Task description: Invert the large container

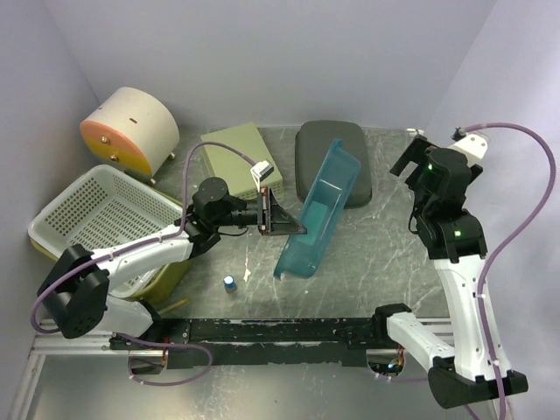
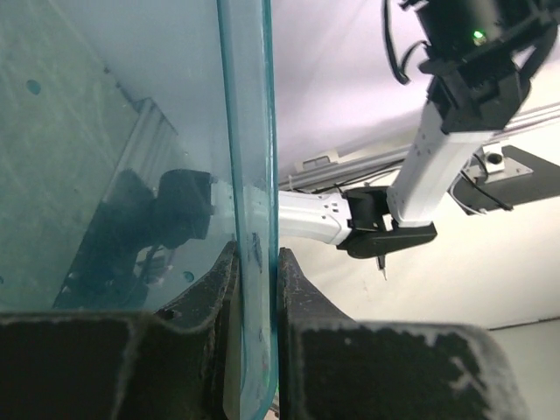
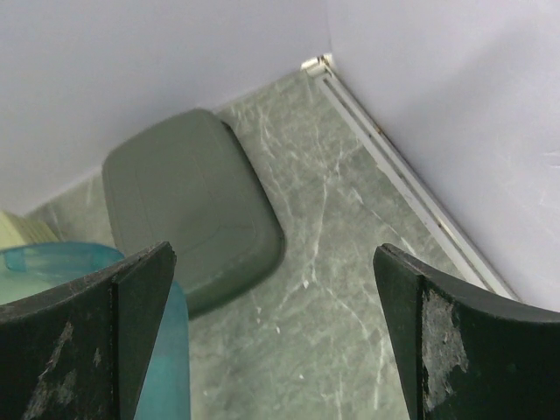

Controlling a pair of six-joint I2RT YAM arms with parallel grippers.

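Top view: I see the large container (image 1: 317, 214), a clear teal plastic tub, tilted on its side in the air over mid-table. It is held above the green marbled table (image 1: 376, 254) with plain lavender walls around, the left gripper (image 1: 297, 227) at its rim and the right gripper (image 1: 409, 160) well apart. Left wrist: scuffed matte-black jaws are clamped on the tub's thin glossy wall. Right wrist: my jaws are spread wide, holding nothing, above a rounded grey lid (image 3: 188, 201) and veined stone running to the wall corner.

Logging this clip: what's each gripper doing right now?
Left gripper: shut on the wall of the teal container.
Right gripper: open, holding nothing.
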